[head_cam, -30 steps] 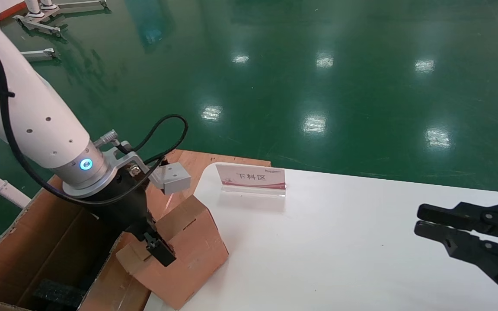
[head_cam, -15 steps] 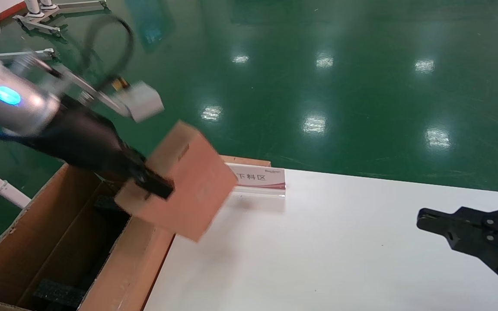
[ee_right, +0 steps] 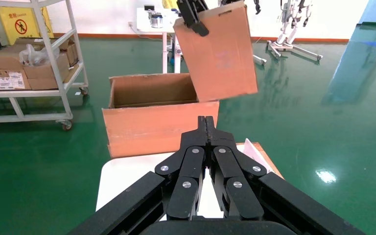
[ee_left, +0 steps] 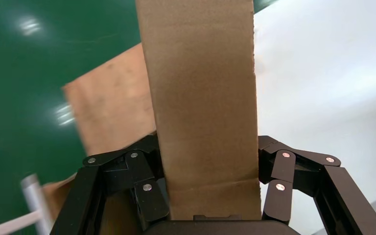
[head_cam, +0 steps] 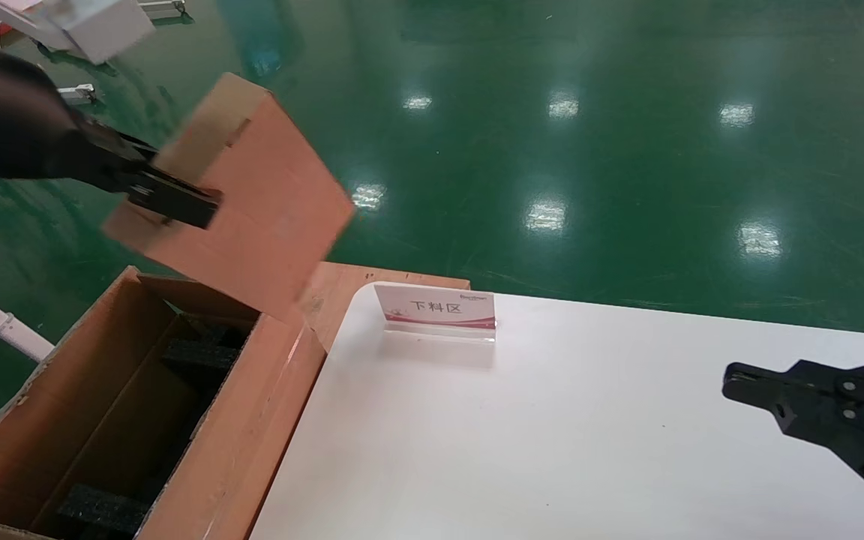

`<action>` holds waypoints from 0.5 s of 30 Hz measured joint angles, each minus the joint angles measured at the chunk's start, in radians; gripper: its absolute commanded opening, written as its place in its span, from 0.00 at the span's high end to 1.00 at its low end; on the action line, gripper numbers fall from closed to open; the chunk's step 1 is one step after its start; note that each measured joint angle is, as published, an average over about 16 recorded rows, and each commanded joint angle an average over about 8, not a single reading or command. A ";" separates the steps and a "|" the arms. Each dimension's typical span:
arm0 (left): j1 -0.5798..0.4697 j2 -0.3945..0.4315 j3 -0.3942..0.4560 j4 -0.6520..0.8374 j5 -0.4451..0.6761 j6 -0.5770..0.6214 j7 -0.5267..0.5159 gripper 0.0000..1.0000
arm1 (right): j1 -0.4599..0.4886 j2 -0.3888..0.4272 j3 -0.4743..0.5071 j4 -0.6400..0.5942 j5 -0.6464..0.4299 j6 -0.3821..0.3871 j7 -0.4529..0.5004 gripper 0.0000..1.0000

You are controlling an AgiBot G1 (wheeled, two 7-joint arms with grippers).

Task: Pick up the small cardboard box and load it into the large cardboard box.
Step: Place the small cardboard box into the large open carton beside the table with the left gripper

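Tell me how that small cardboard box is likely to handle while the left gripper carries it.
The small cardboard box looks stiff: its faces stay flat where the left gripper clamps one end. It is probably light, since that end pinch holds it tilted in the air above the large cardboard box. Held off-centre, it may swing or twist.

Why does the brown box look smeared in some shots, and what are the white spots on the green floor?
Head view: the small cardboard box and left end effector show motion blur; white spots are ceiling-light glare on the glossy floor. Left wrist view: the background behind the box is streaked. Right wrist view: mostly sharp, with the shut right end effector crisp.
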 measured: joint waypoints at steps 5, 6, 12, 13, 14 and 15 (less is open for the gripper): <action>-0.108 0.025 0.141 0.016 0.015 0.014 -0.006 1.00 | 0.000 0.000 0.000 0.000 0.000 0.000 0.000 0.00; -0.127 0.031 0.174 0.021 0.015 0.015 -0.008 1.00 | 0.000 0.000 0.000 0.000 0.000 0.000 0.000 0.00; -0.210 0.077 0.379 0.062 0.001 0.019 -0.024 1.00 | 0.000 0.000 -0.001 0.000 0.001 0.000 0.000 0.00; -0.218 0.085 0.411 0.071 -0.004 0.019 -0.027 1.00 | 0.000 0.000 -0.001 0.000 0.001 0.000 0.000 0.00; -0.225 0.094 0.443 0.082 -0.010 0.019 -0.029 1.00 | 0.000 0.000 -0.001 0.000 0.001 0.000 0.000 0.00; -0.230 0.103 0.474 0.093 -0.016 0.019 -0.030 1.00 | 0.000 0.000 -0.001 0.000 0.001 0.000 0.000 0.00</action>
